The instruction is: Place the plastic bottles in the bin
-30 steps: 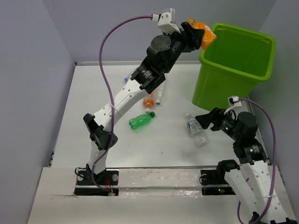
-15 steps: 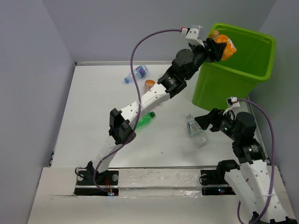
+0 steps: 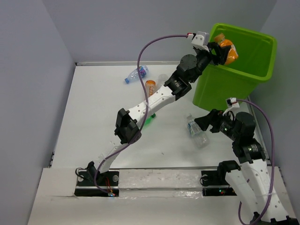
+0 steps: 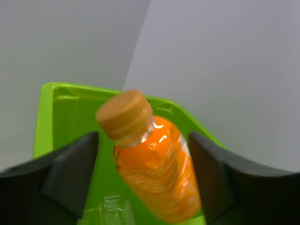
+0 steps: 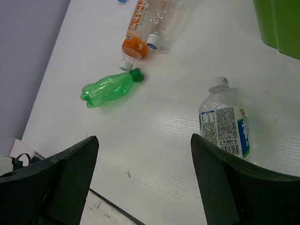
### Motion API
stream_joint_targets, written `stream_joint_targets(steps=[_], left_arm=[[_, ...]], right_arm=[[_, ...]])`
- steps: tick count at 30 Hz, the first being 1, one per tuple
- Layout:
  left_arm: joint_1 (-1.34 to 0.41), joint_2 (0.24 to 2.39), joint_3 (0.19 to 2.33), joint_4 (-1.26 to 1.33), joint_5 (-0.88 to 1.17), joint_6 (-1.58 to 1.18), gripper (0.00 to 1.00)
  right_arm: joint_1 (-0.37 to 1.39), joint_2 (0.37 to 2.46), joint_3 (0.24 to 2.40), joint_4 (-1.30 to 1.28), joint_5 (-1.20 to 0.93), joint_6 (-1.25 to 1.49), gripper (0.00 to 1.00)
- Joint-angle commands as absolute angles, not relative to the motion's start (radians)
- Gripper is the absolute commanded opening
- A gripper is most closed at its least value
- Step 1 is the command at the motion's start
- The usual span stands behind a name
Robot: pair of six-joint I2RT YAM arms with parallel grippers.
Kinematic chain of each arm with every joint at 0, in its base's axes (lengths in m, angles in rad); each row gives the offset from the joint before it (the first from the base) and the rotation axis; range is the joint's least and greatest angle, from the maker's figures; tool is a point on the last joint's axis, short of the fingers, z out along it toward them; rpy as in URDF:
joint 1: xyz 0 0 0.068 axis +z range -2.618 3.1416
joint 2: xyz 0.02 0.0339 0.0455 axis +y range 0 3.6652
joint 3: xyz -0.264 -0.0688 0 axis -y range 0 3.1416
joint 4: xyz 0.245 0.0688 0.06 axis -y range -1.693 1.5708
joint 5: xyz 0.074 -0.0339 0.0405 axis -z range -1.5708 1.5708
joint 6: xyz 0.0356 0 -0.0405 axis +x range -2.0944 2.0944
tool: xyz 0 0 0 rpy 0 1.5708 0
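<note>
The lime-green bin [image 3: 234,75] stands at the table's far right. My left gripper [image 3: 218,48] reaches over its near rim with jaws open. An orange bottle [image 3: 228,50] hangs tilted between the jaws over the bin's mouth. In the left wrist view the bottle [image 4: 159,173] shows gaps to both fingers [image 4: 75,173], with the bin [image 4: 65,122] behind it. A clear bottle [image 4: 112,211] lies inside the bin. My right gripper [image 3: 202,123] is open and empty above the table, beside a clear bottle with a white and blue label [image 3: 196,130], which also shows in the right wrist view [image 5: 225,124].
A green bottle [image 3: 149,119] lies mid-table, partly under the left arm, and shows in the right wrist view [image 5: 108,89]. An orange-labelled bottle [image 3: 150,86] and a clear bottle [image 3: 161,80] lie behind it. A blue-labelled bottle [image 3: 137,73] lies near the back wall.
My left arm has swung right, carrying the orange bottle from beside the bin to over its mouth. The bottle now sits loose between the jaws. The right arm has barely moved.
</note>
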State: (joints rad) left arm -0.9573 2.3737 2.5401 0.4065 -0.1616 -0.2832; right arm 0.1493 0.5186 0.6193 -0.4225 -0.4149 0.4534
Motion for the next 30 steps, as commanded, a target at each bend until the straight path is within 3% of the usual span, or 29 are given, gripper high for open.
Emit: stream_joint_targets(steps=[1,3,12,16,21,25,30], left_arm=[[-0.943,2.352,2.595,0.525,-0.144,-0.252,0.93],[-0.94,2.341,2.595,0.529,-0.124,-0.245,0.99],[-0.931,2.165,2.516,0.485,-0.086,-0.141,0.99],[-0.919,2.021,2.442,0.341,-0.147,-0.083,0.99],[-0.894,1.714,2.05,0.112,-0.253,-0.164,0.99],[-0.92,1.464,1.662,0.069,-0.428,-0.18,0.99],[-0.887,1.25,1.363,-0.123,-0.443,-0.296,0.99]], right_arm=[[0.15,0.543,0.623,-0.437,-0.405,0.453,0.87],[0.159,0.546,0.624,-0.442,-0.388,0.454,0.89],[0.208,0.653,0.64,-0.462,-0.281,0.453,0.93],[0.299,0.738,0.65,-0.474,-0.146,0.462,0.94],[0.42,0.88,0.687,-0.497,0.111,0.472,0.98],[0.454,0.96,0.716,-0.514,0.215,0.471,0.99],[0.454,1.003,0.726,-0.518,0.261,0.477,1.0]])
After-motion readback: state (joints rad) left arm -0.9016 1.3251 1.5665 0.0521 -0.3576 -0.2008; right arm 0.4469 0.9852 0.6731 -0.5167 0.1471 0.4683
